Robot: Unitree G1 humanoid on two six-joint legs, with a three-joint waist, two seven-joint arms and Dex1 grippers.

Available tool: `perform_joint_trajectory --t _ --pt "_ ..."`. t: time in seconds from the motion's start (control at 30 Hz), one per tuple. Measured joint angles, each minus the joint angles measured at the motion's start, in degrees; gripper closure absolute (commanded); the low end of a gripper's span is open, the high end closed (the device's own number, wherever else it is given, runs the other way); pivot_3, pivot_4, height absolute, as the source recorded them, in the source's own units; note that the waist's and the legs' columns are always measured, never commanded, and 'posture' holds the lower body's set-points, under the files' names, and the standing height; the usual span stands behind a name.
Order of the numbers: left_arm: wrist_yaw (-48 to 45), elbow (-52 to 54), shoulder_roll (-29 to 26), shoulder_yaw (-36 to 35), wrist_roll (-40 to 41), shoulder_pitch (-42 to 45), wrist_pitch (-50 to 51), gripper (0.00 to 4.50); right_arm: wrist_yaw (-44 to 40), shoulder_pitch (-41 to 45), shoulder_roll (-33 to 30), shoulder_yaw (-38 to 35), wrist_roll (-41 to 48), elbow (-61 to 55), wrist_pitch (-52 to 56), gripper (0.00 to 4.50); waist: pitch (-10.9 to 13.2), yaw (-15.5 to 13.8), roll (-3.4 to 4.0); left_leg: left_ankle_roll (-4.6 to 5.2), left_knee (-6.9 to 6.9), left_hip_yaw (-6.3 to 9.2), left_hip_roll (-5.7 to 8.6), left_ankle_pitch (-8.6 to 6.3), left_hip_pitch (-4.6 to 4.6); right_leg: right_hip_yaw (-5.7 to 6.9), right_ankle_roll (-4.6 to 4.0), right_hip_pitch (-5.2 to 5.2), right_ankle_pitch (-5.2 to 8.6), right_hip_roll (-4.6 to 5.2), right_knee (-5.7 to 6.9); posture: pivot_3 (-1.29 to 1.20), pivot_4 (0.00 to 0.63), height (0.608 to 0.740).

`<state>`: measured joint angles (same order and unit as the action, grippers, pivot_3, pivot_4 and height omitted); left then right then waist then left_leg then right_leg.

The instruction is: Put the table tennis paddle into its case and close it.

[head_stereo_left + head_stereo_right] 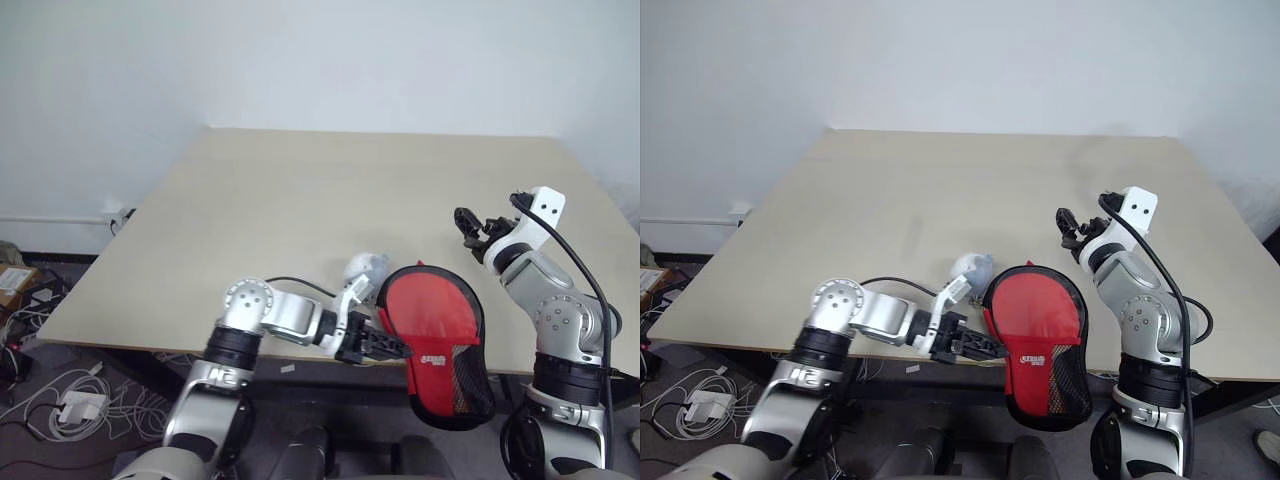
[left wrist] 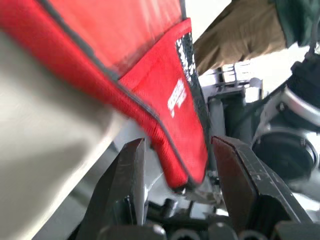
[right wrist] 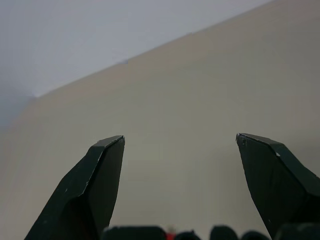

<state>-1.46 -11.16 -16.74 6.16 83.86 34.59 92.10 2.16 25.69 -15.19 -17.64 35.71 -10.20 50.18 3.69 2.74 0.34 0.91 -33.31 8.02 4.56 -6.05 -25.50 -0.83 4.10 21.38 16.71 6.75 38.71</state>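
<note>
Case (image 1: 437, 345) of red fabric with black edging and a mesh lower part, seen at the near edge of the beige tabletop (image 1: 300, 200), its lower end hanging past that edge. We note a small white logo on the red side. The left gripper (image 1: 390, 345) lies level at the case's left border, pointing toward it. In the left wrist view we see its two black fingers (image 2: 127, 185) parted, with the case's red, black-trimmed corner (image 2: 175, 150) lying between them; we cannot tell whether either finger touches the fabric. The right gripper (image 1: 470, 222) stands raised over the tabletop's right part, well apart from the case; its fingers (image 3: 100, 185) are spread wide with nothing between them. A small pale rounded object (image 1: 366, 268) rests on the tabletop just beside the case's upper left.
</note>
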Motion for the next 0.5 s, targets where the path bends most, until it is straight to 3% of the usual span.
perform_joint_trajectory --t 0.23,0.37,0.5 --pt "-20.41 16.28 -13.66 -1.17 -6.15 -0.71 -5.39 2.38 -9.93 -4.47 -8.71 3.03 4.24 -3.95 10.17 0.62 0.02 -0.16 0.04 -0.01 0.13 -0.17 -0.08 -0.01 -0.02 -0.01 -0.15 0.02 0.09 0.14 -0.11 0.00 0.000 0.740" --pt "-31.82 13.33 -19.00 -0.11 -18.39 3.37 -17.42 2.38 -15.33 -6.67 -15.03 5.61 5.00 -5.23 13.97 0.62 0.04 -0.19 0.00 -0.02 0.22 -0.51 -0.08 -0.02 -0.03 0.00 -0.03 0.08 0.17 0.18 -0.18 0.00 0.000 0.740" --pt "-39.57 5.77 -19.76 1.67 -30.05 9.05 -28.25 2.38 -18.69 -7.53 -16.45 8.45 4.61 -5.29 14.33 0.62 0.04 -0.06 0.00 0.00 0.35 -0.59 -0.18 -0.03 -0.04 -0.06 -0.02 0.08 0.15 0.22 -0.43 0.00 0.000 0.740"
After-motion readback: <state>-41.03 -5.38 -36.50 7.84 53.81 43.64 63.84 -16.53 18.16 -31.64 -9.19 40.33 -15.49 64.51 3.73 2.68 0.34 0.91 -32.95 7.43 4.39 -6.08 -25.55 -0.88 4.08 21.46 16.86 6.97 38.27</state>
